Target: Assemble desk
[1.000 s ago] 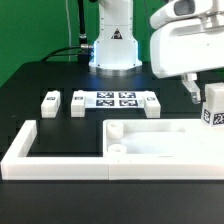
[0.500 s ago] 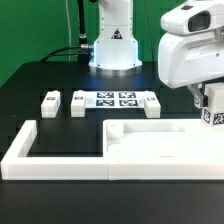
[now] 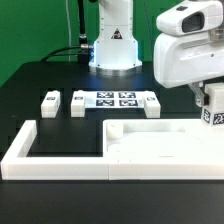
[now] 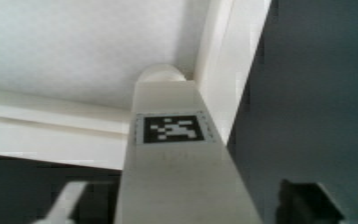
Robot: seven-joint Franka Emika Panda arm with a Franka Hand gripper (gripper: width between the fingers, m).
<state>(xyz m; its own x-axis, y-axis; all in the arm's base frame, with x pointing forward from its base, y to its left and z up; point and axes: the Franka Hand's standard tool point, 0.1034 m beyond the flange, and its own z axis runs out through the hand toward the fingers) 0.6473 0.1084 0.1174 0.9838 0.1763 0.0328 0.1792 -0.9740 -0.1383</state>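
Note:
The white desk tabletop (image 3: 165, 140) lies flat at the front, against the L-shaped border frame (image 3: 20, 148). My gripper (image 3: 209, 102) is closing around a white square leg (image 3: 214, 110) with a black-and-white tag, upright over the tabletop's corner at the exterior view's right. In the wrist view the leg (image 4: 176, 160) runs between my fingers (image 4: 318, 203), its far end at the tabletop's inner corner (image 4: 87, 50) by the rim. I cannot tell if it touches. Three more legs (image 3: 51, 102) (image 3: 79, 102) (image 3: 152, 103) lie behind the tabletop.
The marker board (image 3: 115, 100) lies flat between the loose legs. The robot's base (image 3: 113, 45) stands at the back. The border frame runs along the front edge and up the exterior view's left side. The table is black.
My gripper's body hardly shifted, with the leg still in it. In the last half second it stays nearly still.

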